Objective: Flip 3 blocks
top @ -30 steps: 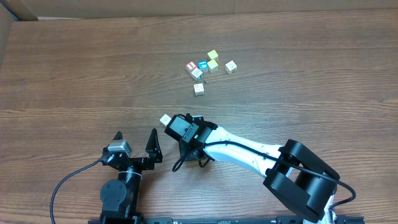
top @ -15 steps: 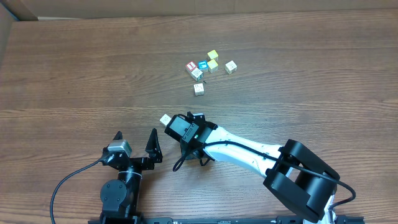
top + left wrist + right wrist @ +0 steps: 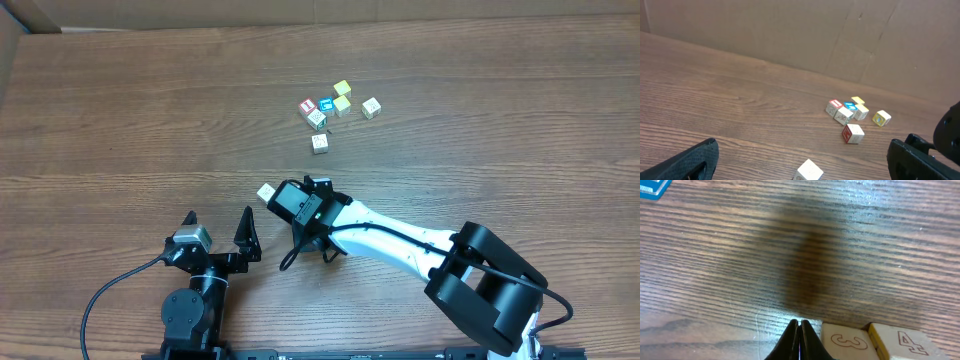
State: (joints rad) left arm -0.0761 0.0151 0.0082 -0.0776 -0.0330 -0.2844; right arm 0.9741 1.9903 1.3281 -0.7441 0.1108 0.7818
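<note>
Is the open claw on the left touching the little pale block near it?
Apart. The overhead view shows bare wood between the left gripper and the pale block. The jaws stand wide open with nothing in them.

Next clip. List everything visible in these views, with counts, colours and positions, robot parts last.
Table: one, brown wood, under everything.
Cardboard wall: one, brown, behind the table.
Red-faced cube: one, left end of the cluster.
Blue-faced cube: one, blue and white, beside the red-faced cube.
Yellow cubes: two, cluster's far side.
Cream cubes: three; one at the blue-faced cube's near side, one at the right end, one apart toward the robot.
Lone cream cube: one, beside the right wrist.
Numbered cubes: two, cream, marked 3 and 4, by the right fingertips; match to overhead unclear.
Left gripper: black, open, empty, near edge.
Right gripper: black, shut, empty.
</note>
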